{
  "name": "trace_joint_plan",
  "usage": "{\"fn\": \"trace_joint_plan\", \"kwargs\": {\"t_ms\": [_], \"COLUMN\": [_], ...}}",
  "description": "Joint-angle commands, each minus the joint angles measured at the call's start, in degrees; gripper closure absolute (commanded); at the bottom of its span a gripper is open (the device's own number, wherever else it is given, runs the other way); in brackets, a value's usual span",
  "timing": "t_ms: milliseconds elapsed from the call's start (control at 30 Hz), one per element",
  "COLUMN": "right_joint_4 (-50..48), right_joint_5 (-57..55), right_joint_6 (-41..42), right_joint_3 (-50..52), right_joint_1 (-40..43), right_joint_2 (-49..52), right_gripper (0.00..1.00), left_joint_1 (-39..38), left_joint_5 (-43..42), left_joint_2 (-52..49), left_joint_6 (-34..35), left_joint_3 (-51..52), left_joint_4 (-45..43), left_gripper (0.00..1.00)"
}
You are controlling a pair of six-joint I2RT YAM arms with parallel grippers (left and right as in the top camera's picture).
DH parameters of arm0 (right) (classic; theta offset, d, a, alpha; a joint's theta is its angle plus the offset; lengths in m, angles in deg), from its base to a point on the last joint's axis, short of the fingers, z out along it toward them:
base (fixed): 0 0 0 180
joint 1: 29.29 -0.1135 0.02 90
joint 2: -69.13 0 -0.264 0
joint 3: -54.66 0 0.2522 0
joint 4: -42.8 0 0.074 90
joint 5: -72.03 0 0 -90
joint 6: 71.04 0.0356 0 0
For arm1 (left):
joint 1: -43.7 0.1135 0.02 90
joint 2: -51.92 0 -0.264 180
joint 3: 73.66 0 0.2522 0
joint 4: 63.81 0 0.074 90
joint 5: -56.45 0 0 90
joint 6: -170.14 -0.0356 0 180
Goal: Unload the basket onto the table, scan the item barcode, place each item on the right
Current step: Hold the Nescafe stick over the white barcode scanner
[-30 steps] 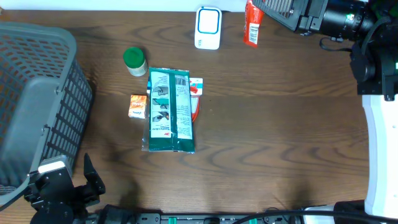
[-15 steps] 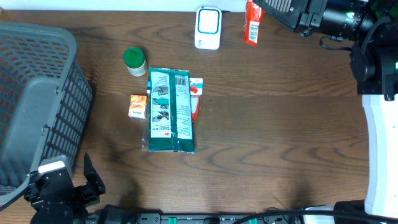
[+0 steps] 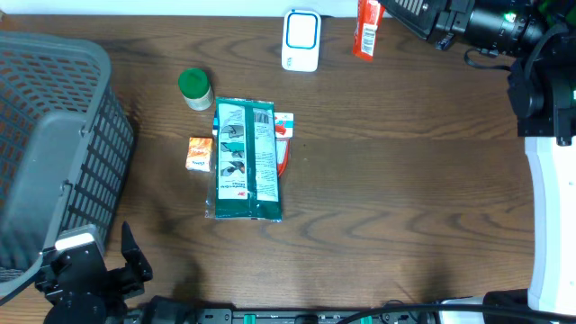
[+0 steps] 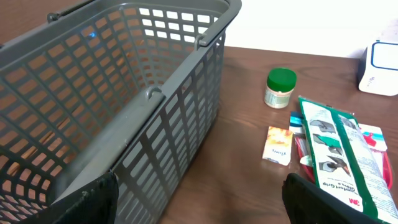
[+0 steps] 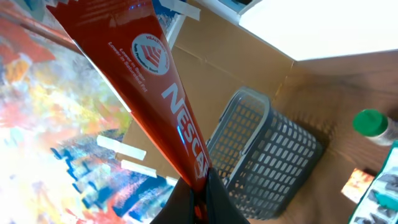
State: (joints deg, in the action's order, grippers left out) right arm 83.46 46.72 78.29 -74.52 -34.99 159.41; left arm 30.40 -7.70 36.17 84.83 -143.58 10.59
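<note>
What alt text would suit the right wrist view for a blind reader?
A red sachet, pinched at its lower end by the right tool, slants across the frame. Behind it, a grey basket and a green-lidded jar sit on a dark wooden table.

The left arm (image 3: 76, 274) sits low at the near left corner of the bench (image 3: 405, 180), its wrist roughly level and facing out across the top. The left pincer (image 4: 198, 202) is spread wide with nothing between its jaws. Its two dark fingers (image 4: 93, 202) show at the lower corners of the left wrist view. The right arm (image 3: 540, 63) reaches over the far right corner, its dark wrist pointing along the far edge. The right pincer (image 5: 198, 194) is clamped tight on one end of a red sachet (image 5: 155, 106), and its wrist is rolled, so the right wrist view sits tilted.
</note>
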Motion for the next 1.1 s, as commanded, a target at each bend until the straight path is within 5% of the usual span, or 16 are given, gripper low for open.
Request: {"fn": "trace_joint_plan", "kwargs": {"t_ms": [0,200,333,500,1067], "right_joint_4": [-0.3,13.4,25.9,32.4,18.6], "right_joint_5": [-0.1,-1.9,-23.2,-49.4,-61.6], "right_joint_6": [-12.3,-44.1,-57.9,-65.3,-69.0], "right_joint_3": [0.0,0.0,0.0,0.0,0.0], "right_joint_1": [0.5,0.3,-0.7,-5.9,-12.8], "right_joint_2": [0.0,0.0,0.1,2.5,27.1], "right_gripper": [0.99,0.96,0.98,0.99,0.97], "left_joint_1": [-0.2,-0.2,-0.2,-0.2,-0.2], "left_joint_5": [0.3,0.3,0.3,0.3,0.3], "left_joint_2": [-0.4,-0.4,-0.4,-0.4,-0.4], "left_joint_6": [0.4,0.4,0.4,0.4,0.4], "left_joint_3": [0.4,0.4,0.4,0.4,0.4], "left_joint_4": [-0.1,-0.1,-0.1,-0.1,0.0], "left_gripper": [0.16,0.16,0.16,0.16,0.16]}}
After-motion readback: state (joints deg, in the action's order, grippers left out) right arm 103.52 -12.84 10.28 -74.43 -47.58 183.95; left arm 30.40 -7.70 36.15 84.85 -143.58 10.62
